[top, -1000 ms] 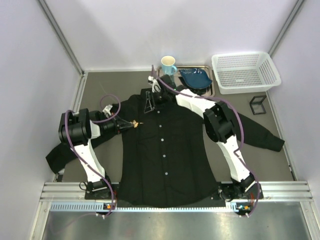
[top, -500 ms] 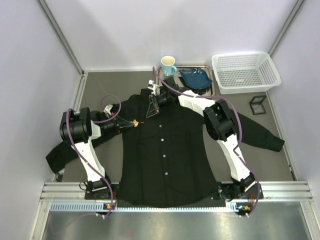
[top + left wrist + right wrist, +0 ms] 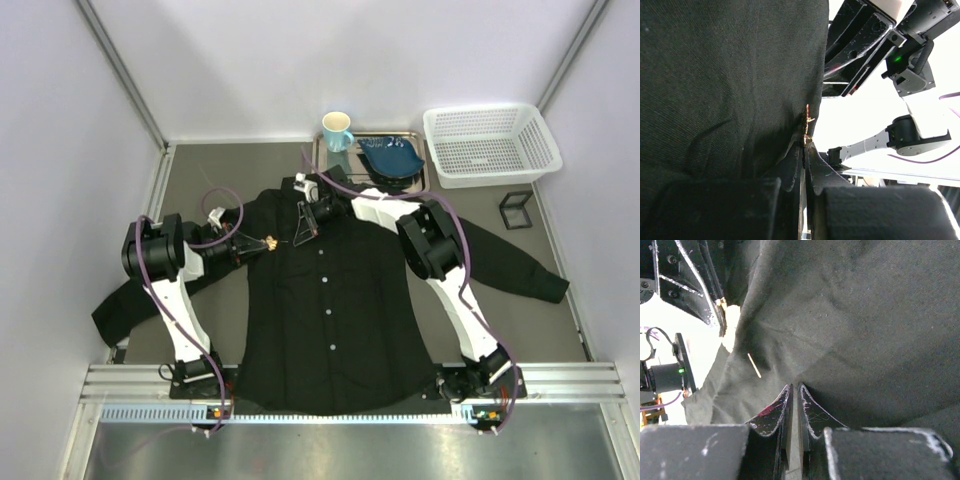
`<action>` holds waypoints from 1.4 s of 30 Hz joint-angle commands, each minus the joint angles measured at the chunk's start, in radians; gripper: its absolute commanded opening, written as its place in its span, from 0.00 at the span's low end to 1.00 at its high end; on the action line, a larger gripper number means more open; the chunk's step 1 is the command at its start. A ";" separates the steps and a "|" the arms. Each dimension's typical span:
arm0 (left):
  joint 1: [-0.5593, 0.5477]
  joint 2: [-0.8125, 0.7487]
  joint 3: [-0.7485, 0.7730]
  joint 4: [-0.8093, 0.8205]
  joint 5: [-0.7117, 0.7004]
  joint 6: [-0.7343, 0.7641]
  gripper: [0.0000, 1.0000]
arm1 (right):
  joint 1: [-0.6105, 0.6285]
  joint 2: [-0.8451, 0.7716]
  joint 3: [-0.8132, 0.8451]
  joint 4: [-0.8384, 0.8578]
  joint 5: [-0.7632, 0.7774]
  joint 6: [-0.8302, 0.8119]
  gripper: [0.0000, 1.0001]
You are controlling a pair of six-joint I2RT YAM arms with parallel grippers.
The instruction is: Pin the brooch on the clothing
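The black shirt [image 3: 330,300] lies spread on the table, its row of white buttons facing up. My left gripper [image 3: 262,246] is shut on the tiny golden brooch [image 3: 271,241] at the shirt's right chest. In the left wrist view the brooch [image 3: 806,124] sticks out of the shut fingertips [image 3: 805,146], against the fabric edge [image 3: 740,75]. My right gripper [image 3: 301,232] is nearly shut and empty, tips just over the shirt [image 3: 850,315] near the collar. A thin pale pin [image 3: 754,365] shows on the fabric. The left gripper [image 3: 695,280] is close by.
A mug [image 3: 337,128], a blue dish [image 3: 390,156] on a metal tray [image 3: 424,182] and a white basket [image 3: 490,145] stand at the back. A small black wire frame [image 3: 517,210] sits at the right. The sleeves reach out to both sides.
My right gripper has moved nearer and lower, closer to the brooch. The left gripper has stayed nearly still with the brooch.
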 commanded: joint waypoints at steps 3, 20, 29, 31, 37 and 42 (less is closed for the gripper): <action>-0.003 0.020 -0.009 0.145 0.037 -0.059 0.00 | 0.030 0.025 0.033 0.107 -0.056 0.002 0.12; -0.006 0.040 -0.001 0.132 0.036 -0.050 0.00 | 0.041 -0.004 -0.064 0.418 -0.204 0.198 0.26; -0.026 0.034 0.003 0.109 0.040 -0.025 0.00 | 0.055 0.013 -0.030 0.435 -0.201 0.215 0.27; -0.029 0.032 0.006 0.111 0.042 -0.025 0.00 | 0.055 0.014 -0.032 0.434 -0.207 0.211 0.27; -0.041 0.028 0.011 0.108 0.048 -0.011 0.00 | 0.062 0.016 -0.035 0.437 -0.227 0.211 0.27; -0.055 0.028 0.019 0.100 0.054 -0.002 0.00 | 0.071 0.024 -0.021 0.441 -0.268 0.209 0.27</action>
